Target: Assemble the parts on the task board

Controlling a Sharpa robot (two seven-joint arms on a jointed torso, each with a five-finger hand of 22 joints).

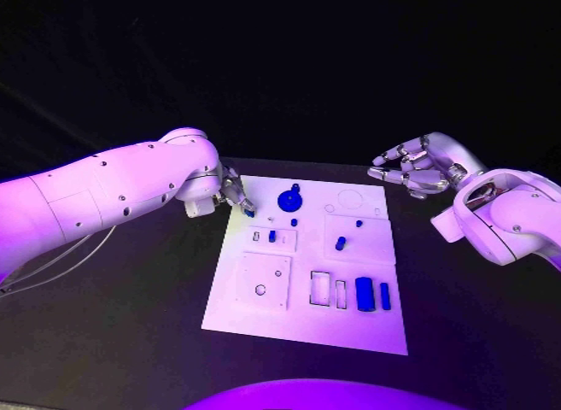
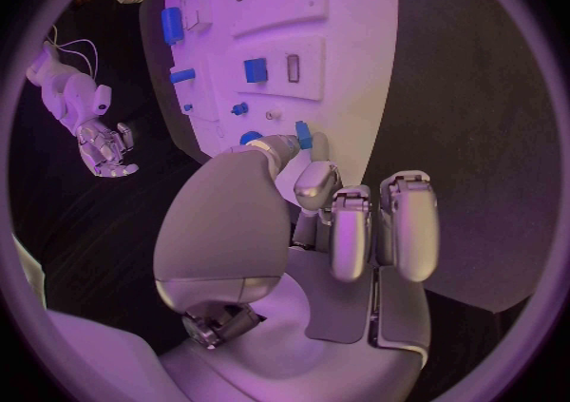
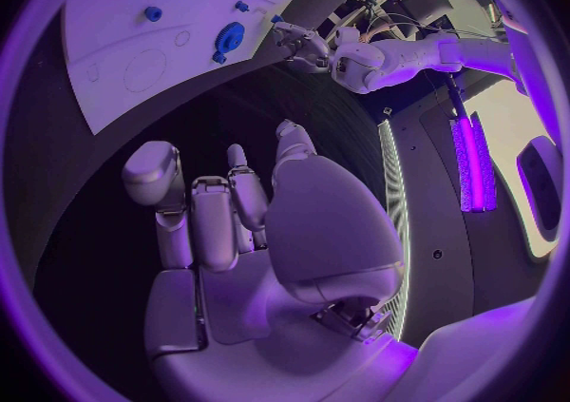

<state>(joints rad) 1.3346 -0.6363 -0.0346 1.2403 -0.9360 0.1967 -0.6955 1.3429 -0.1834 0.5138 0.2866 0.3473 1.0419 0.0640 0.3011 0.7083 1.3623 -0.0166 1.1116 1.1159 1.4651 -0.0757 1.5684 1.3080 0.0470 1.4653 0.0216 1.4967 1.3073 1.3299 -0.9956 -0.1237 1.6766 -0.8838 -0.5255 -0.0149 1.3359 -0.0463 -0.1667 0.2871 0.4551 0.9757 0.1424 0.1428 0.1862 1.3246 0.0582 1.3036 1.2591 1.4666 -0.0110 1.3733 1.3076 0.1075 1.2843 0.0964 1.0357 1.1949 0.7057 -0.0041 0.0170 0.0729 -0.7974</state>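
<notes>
Nearest to us on the white board (image 1: 231,316) lie 2 blue pieces (image 1: 365,294) in the near right part, next to 2 narrow slots (image 1: 319,288). A square recess with a small hole (image 1: 260,289) sits to their left.

Further up, in the middle of the board, we see a small blue peg (image 1: 273,236) and another blue piece (image 1: 339,243), apart from each other. Near the far edge lies a blue gear (image 1: 289,202), with a faint ring outline (image 1: 350,202) to its right.

Our left hand (image 1: 231,196) sits at the board's far left corner, and in the left wrist view it pinches a small blue part (image 2: 304,135) between thumb and fingertip (image 2: 283,147), close above the board. Our right hand (image 1: 411,168) hovers off the board's far right corner, fingers loosely curled and apart, holding nothing.

We judge the step in hand to be seating this pinched part in a socket near the far left. To do it well, we should keep the part upright, line it up over its socket before lowering, press straight down, and let go only once it sits flush. Tilting could jam it.
</notes>
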